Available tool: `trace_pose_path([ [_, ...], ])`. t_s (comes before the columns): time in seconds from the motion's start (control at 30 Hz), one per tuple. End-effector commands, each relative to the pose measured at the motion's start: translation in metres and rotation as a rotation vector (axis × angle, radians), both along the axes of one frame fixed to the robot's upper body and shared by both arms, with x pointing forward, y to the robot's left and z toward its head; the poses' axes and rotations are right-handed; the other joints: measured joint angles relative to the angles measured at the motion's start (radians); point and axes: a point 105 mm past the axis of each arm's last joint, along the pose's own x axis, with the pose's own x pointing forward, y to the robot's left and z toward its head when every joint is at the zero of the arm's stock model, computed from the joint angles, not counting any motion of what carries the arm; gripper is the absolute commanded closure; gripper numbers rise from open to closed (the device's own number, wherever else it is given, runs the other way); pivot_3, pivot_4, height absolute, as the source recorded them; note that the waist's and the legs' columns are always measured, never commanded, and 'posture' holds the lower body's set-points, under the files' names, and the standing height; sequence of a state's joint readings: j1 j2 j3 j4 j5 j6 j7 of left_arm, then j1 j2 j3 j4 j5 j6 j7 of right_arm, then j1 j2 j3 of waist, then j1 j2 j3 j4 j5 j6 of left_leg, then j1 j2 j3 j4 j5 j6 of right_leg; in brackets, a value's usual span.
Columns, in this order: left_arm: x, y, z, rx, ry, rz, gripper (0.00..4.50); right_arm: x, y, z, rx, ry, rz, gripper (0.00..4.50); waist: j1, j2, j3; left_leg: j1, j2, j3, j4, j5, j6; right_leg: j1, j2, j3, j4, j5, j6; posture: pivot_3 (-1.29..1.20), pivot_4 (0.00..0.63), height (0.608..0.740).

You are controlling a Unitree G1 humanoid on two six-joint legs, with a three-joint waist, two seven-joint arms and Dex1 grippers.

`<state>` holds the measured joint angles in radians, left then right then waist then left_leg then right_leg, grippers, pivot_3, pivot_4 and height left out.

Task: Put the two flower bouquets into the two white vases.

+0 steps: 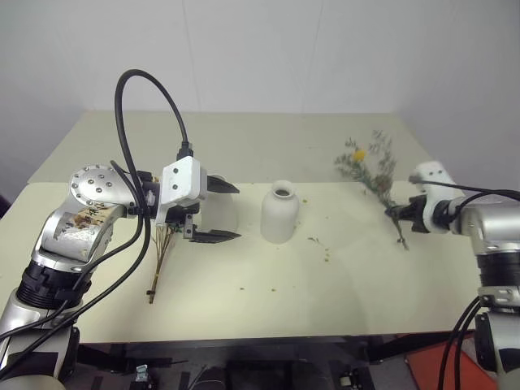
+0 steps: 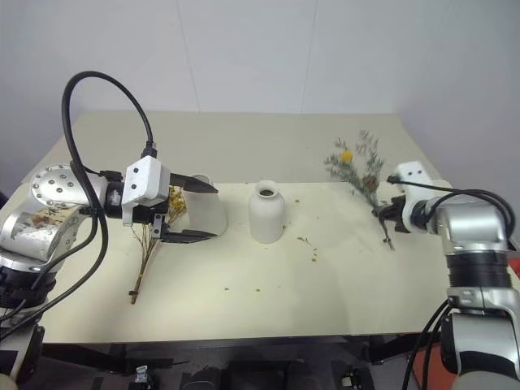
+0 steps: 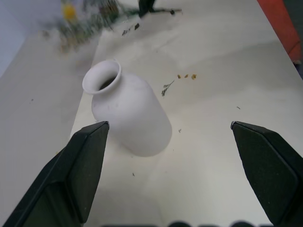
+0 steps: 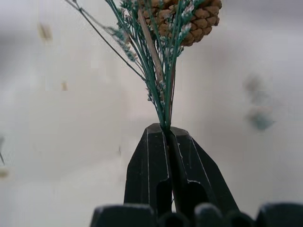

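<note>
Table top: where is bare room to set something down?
Free: the near strip of the table before the bottle vase, and the far half behind both vases. Crowded: around the wide vase, where the left hand and yellow bunch sit.

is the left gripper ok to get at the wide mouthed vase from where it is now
Probably yes. The left gripper is open, its fingers pointing past the wide-mouthed vase, and nothing sits between them. The yellow bouquet lies beside the vase, not across the approach, and the bottle vase stands apart.
</note>
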<state>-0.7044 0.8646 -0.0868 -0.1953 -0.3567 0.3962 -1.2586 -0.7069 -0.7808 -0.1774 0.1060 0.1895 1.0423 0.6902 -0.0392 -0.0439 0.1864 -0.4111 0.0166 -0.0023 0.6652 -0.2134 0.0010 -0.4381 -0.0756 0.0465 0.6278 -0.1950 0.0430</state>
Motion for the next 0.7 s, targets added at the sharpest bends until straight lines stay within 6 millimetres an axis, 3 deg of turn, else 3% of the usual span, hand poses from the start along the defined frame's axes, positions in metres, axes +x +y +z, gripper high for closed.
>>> trace_pose_path([
  [0.03,0.001,0.011,0.013,-0.020,-0.048,0.023,0.00,-0.017,0.023,0.051,-0.008,-0.311,0.052,4.48,-0.003,0.000,0.000,0.000,0.000,0.000,0.000,0.000,0.000,0.000,0.000,0.000,0.000,-0.001,0.001,0.00,0.150,0.740],
  [0.13,0.003,0.018,0.016,-0.055,-0.039,0.048,0.00,-0.033,0.048,0.078,0.059,-0.548,0.100,4.48,-0.006,0.000,0.000,0.002,0.001,0.000,0.000,0.000,0.000,0.001,0.001,0.001,0.001,-0.003,0.006,0.00,0.150,0.740],
  [0.27,0.004,0.023,0.019,-0.087,-0.033,0.059,0.00,-0.043,0.080,0.096,0.235,-0.702,0.155,4.48,-0.005,0.000,0.000,0.002,0.001,0.000,0.000,0.000,0.000,0.001,0.001,0.002,0.002,-0.003,0.005,0.00,0.150,0.740],
  [0.53,0.003,0.030,0.021,-0.085,-0.041,0.089,0.00,-0.047,0.147,0.107,0.434,-0.880,0.276,4.48,-0.004,0.001,0.000,0.002,0.000,0.000,0.000,0.000,0.000,0.000,0.001,0.001,0.002,0.000,-0.001,0.00,0.150,0.740],
  [0.7,0.001,0.036,0.021,-0.084,-0.036,0.115,0.00,-0.051,0.170,0.105,0.500,-0.928,0.319,4.48,-0.004,0.001,0.000,0.002,0.001,0.000,0.000,0.000,0.000,0.000,0.001,0.001,0.002,0.001,-0.001,0.00,0.150,0.740],
])
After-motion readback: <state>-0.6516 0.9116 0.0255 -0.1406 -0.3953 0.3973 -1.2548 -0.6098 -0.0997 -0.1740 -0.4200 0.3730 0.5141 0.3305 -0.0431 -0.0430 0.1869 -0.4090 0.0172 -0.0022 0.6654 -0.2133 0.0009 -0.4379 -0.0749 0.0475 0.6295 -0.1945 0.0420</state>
